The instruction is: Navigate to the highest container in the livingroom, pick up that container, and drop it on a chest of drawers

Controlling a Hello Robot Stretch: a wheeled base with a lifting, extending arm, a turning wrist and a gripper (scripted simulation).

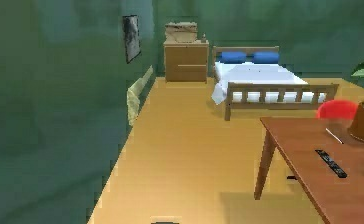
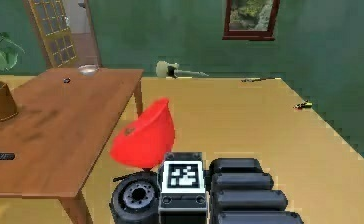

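Surface [image 2: 60,120] warm brown wood w/ soft sheen, red chair [image 2: 145,135] glossy smooth plastic, floor [image 1: 180,150] smooth tan wood-look, walls [image 1: 50,90] matt green, bed [image 1: 258,78] pale wood frame w/ white cloth, chest of drawers [image 1: 186,60] mid-brown wood, my arm [image 2: 240,190] matt black.

Both views share the table [image 1: 302,142] [image 2: 60,120]

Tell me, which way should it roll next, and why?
Probably straight ahead, I'd judge: the chest of drawers stands at the far wall beside the bed, bare floor leads to it, and the table sits off to the forward view's right.
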